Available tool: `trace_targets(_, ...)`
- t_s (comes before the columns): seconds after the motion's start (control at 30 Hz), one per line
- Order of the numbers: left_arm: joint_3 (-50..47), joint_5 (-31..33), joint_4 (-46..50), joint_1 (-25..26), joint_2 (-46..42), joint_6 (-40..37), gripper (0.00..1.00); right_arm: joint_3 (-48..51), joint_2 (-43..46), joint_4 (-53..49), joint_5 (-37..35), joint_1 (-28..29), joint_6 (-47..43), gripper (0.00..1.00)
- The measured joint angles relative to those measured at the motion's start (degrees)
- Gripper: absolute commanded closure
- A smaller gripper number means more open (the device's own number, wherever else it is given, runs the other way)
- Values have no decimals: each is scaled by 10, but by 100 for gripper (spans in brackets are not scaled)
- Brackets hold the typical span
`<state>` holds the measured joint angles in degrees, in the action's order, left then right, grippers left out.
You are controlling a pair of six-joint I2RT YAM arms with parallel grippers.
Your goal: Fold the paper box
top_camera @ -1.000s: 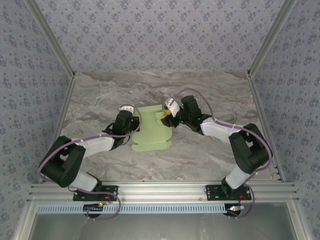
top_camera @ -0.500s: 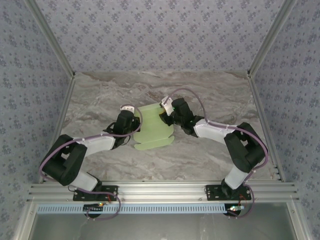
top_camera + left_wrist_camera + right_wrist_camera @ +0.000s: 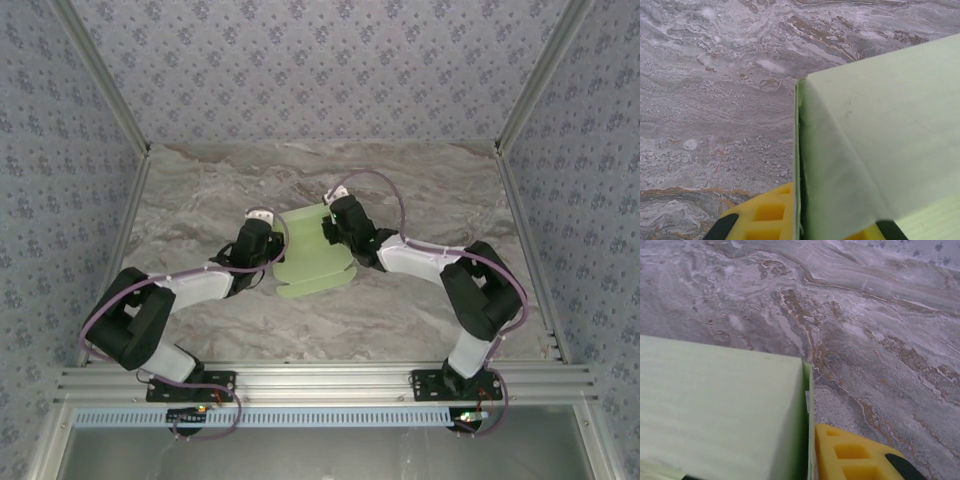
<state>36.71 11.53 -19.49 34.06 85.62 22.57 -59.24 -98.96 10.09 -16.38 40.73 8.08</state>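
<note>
While paper box (image 3: 312, 262), pale green card with side flap folded up, lies at middle of bench (image 3: 190, 190) between both arms, left jaws grip its left edge: card pinched between yellow fingers (image 3: 762, 220). Right jaws straddle box's right wall near far corner. One yellow finger (image 3: 850, 455) outside wall, just beside it; other hidden behind card. Right jaws not closed yet.
</note>
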Motion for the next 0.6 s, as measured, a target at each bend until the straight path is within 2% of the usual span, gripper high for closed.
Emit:
trace_targets(0.37, 0, -4, 0, 5, 2, 0, 95, -34, -19, -59, -122, 34, 66, 82)
trace_targets(0.6, 1, -4, 0, 6, 8, 0, 95, -45, -41, -79, -190, 52, 80, 77)
